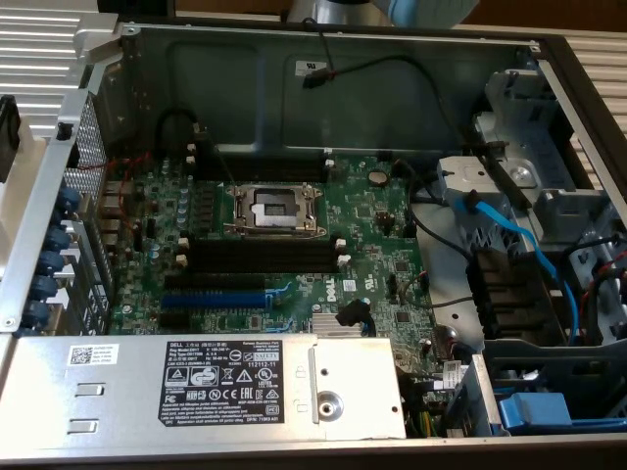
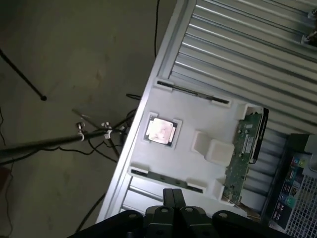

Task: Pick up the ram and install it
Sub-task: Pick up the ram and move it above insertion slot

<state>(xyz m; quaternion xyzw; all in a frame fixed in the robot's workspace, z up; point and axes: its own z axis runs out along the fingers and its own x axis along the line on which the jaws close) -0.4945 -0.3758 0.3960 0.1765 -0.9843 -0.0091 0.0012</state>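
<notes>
Standing by the bench, I see the gripper nearest, its two dark fingers pressed together with nothing between them. Just beyond it lies the white tray, with a square processor chip in one pocket. The nearer ram stick is just beyond the fingertips, laid along the near side of the tray. Its long axis runs across the view in front of the gripper at a slight slant, so the fingers stand apart from it and out of line with it (that offset is what matters here, I'd say). Whether the stick lies flat or stands on edge in a groove is hard to tell, and its label cannot be made out. Farther off, in the exterior view, the motherboard shows its black memory slots, which look empty. The arm is cut off at the frame's edge.
</notes>
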